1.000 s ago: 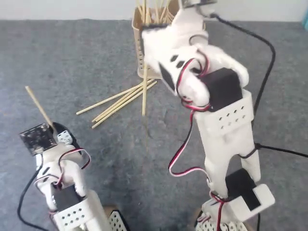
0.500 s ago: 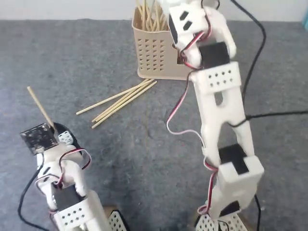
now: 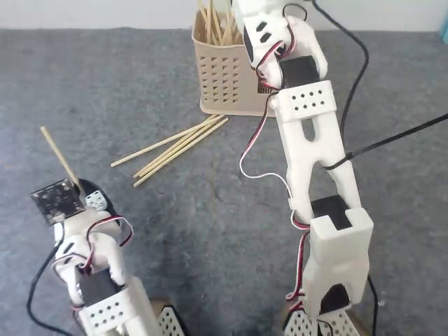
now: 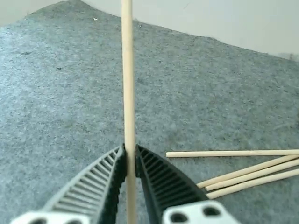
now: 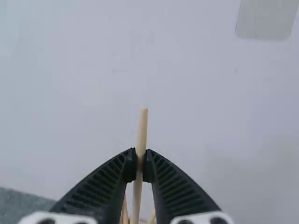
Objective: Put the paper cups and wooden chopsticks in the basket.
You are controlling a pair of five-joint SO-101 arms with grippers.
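From above, my right arm has stretched out long since a second ago, carrying its chopstick [image 5: 140, 133] from over the open desk to the basket [image 3: 224, 77] at the desk's far edge, so I judge this stick close to its drop. My left arm stays folded near the desk's near left corner. At my left wrist, the left jaws pinch another chopstick [image 4: 127, 93] upright, with the loose chopsticks [image 4: 243, 170] lying on the desk beyond. At my right wrist, the right jaws are clamped on their chopstick.

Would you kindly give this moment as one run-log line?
left gripper: shut on raised chopstick | right gripper: shut on second chopstick, at basket | loose chopsticks: on table
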